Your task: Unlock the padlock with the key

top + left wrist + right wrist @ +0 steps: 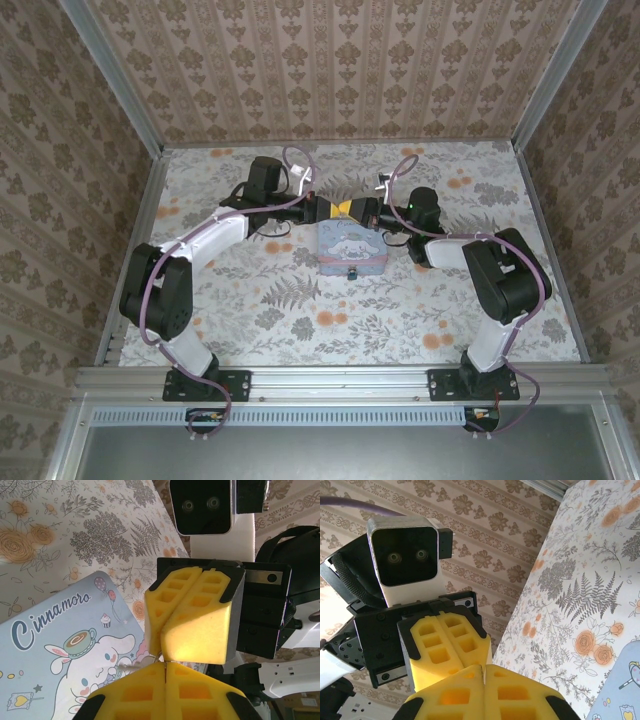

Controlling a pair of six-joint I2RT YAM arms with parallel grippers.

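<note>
My two yellow-padded grippers meet tip to tip in the air above the pale blue cartoon tin (350, 250). The left gripper (165, 666) is shut, with a thin dark sliver of the key (165, 672) in its seam. A small metal ring (157, 656) and a blurred metal stub (126, 666) stick out where the tips touch. The right gripper (484, 669) is also shut, its tips pressed against that same spot. The tiny padlock (352, 271) hangs as a dark speck on the tin's near side.
The tin (60, 645) lies on a floral tablecloth (250, 310). Aluminium rails (150, 220) edge the table, with patterned walls behind. Purple cables (296, 160) loop over both arms. Open cloth lies to the left, right and near side of the tin.
</note>
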